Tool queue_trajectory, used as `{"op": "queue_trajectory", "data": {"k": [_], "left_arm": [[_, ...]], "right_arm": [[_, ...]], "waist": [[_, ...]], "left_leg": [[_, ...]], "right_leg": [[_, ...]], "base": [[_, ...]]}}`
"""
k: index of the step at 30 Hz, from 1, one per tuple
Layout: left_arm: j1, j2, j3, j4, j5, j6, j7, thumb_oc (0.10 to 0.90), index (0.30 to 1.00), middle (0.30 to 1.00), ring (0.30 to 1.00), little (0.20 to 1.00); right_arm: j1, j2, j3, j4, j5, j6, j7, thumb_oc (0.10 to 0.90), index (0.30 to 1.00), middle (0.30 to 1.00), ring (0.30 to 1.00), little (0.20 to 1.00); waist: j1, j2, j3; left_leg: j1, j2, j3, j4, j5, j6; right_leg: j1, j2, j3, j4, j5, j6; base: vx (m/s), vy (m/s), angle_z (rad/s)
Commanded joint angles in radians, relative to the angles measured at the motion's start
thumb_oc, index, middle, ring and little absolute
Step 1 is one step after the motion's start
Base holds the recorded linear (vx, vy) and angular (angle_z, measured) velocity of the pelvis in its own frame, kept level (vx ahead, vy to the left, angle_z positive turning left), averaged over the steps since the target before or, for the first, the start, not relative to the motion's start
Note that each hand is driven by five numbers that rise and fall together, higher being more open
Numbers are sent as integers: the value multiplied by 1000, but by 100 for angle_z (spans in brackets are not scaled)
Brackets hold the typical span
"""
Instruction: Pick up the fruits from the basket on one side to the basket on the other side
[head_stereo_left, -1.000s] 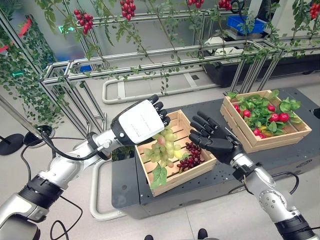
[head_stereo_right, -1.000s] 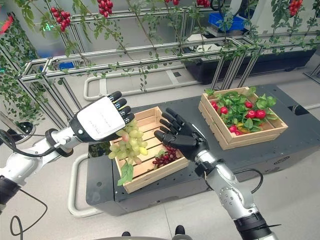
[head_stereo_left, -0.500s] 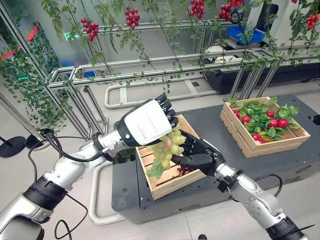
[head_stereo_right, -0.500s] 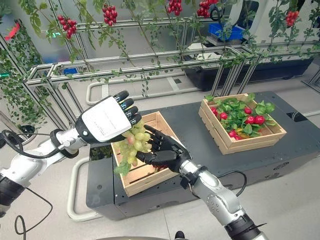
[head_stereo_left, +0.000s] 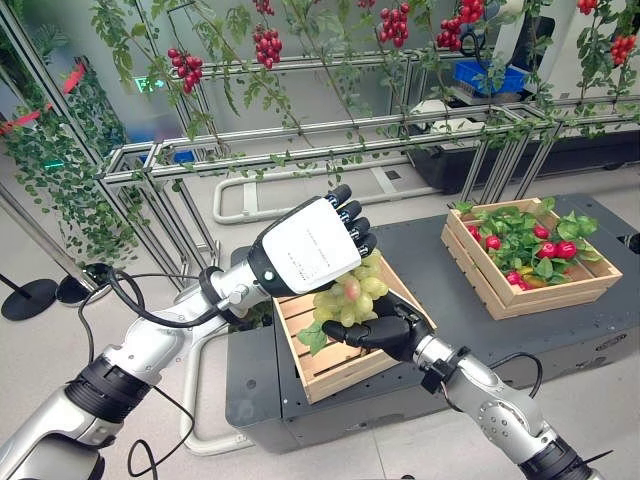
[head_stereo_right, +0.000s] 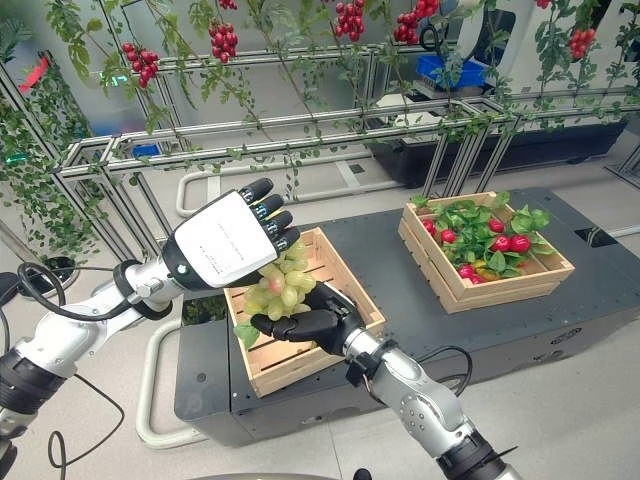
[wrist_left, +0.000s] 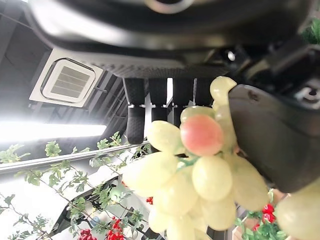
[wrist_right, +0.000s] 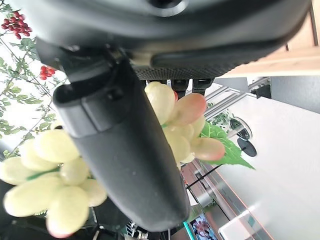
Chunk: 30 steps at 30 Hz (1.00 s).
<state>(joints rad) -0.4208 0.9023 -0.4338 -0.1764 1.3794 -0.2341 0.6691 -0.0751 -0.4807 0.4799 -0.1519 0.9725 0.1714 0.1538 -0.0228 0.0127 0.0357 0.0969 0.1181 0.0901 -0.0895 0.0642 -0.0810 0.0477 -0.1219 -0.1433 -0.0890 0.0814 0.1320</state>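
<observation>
Green grapes, one bunch with a few blushed berries and a leaf dangling at its lower end, hang in the air above the near wooden crate, gripped from above by the left robot hand, whose fingers curl down round the top of the bunch. The right robot hand lies directly beneath, palm up, its fingers and thumb cupped against the underside of the bunch, so both hands touch the fruit at once. The bunch's long axis runs roughly vertical, from the upper hand down towards the lower one. This looks like a handover, with the right hand as the receiving side. The target, the far wooden crate holding leafy red fruit, sits well apart on the robot's right on the dark desk, so the right arm is the nearer one to carry it across.
</observation>
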Motion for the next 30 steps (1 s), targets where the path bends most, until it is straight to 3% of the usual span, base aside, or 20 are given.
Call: {"op": "queue_trajectory", "data": {"k": [1,8,10,11,30], "left_arm": [[-144,-72,61,-31,-157,71,63,400,300,300,300,300],[-134,-95,59,-30,-170,55,39,400,300,300,300,300],[-126,-97,66,-30,-175,47,22,400,300,300,300,300],[-121,-97,67,-30,-178,45,16,400,300,300,300,300],[-53,-77,86,29,-210,45,12,400,300,300,300,300]], "right_arm": [[-136,93,26,-54,123,-123,36,800,900,900,900,900],[-139,131,22,-57,168,-188,22,800,900,900,900,900],[-132,140,20,-57,167,-194,29,667,700,700,700,700],[-128,144,19,-61,170,-202,34,400,300,300,300,300],[-75,128,-36,-36,123,-255,23,400,300,300,300,300]], "waist": [[16,-27,-84],[19,-27,-90],[19,-26,-91],[19,-26,-90],[18,-26,-83]], "left_leg": [[-3,-10,-3,2,-75,18],[-4,-10,-4,2,-74,19],[-5,-11,-4,2,-75,21],[-6,-11,-4,2,-75,21],[-13,-12,-8,2,-73,22]], "right_leg": [[12,-58,7,2,-18,34],[12,-57,9,2,-17,33],[11,-57,11,2,-17,33],[10,-57,12,2,-17,33],[3,-56,13,2,-15,31]], "base": [[0,0,0],[0,0,0],[0,0,0],[0,0,0],[0,0,0]]}}
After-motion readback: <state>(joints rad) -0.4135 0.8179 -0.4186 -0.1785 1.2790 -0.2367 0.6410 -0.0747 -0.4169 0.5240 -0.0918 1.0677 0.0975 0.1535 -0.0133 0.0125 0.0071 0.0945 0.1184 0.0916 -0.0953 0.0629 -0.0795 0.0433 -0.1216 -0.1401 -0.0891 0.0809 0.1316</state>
